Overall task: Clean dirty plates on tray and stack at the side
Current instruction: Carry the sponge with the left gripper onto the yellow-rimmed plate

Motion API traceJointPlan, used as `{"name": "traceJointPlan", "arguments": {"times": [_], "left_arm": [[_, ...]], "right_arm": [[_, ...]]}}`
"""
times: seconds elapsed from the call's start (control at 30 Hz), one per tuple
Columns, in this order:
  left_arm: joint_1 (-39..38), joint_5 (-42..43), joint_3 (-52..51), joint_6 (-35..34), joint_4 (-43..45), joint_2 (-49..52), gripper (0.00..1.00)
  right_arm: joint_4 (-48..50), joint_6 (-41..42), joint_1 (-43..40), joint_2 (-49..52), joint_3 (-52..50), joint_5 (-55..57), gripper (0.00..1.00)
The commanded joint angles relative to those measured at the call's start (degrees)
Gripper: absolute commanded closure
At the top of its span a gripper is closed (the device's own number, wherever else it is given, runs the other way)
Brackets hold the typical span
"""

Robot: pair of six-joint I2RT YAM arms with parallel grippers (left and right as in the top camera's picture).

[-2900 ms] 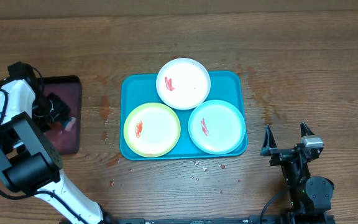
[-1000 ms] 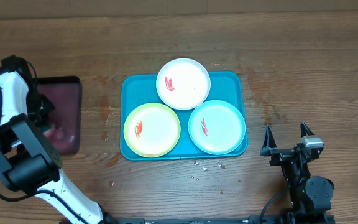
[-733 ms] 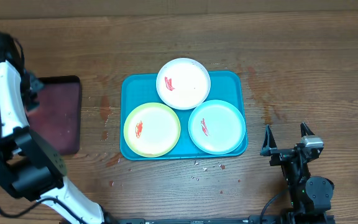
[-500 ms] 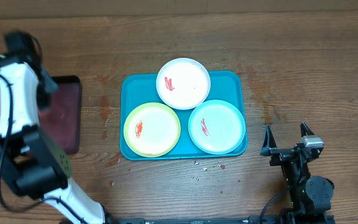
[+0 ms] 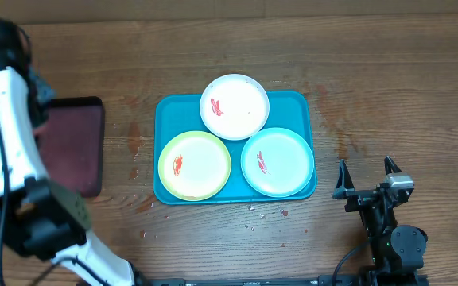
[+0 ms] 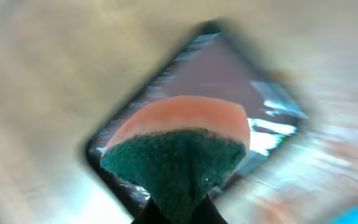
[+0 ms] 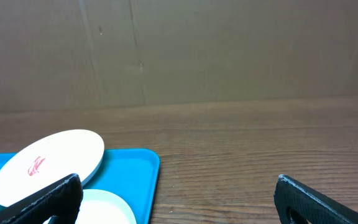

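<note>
counter (image 5: 404,71): brown wood, grain running sideways, faint reddish stains (image 5: 323,99) | backdrop (image 7: 241,50): plain brown panel, vertical seam | light: soft, even

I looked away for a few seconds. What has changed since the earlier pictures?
The left gripper, shut on the sponge, has lifted it up off the maroon tray, the arm swinging toward the table's far side. The three plates, the turquoise tray and the open right gripper stayed put.

Robot lab bench: wooden table (image 5: 388,71), left arm (image 5: 10,159) and right arm (image 5: 388,230) based at 6 o'clock, cardboard backdrop (image 7: 229,50) at 12.
</note>
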Motion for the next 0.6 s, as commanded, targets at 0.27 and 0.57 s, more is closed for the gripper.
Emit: {"name": "traceJointPlan", "arguments": {"times": [0.27,0.57], "left_arm": [[-9.6,32.6,-6.0,8.4,-12.0,-4.5,0.96],[-28.7,32.5,-28.8,8.2,3.0,-4.5,0.96]], "right_arm": [[0.3,-0.3,-0.1,-0.5,-0.6,0.5,0.00],[0.3,-0.3,-0.1,-0.5,-0.6,0.5,0.00]]}}
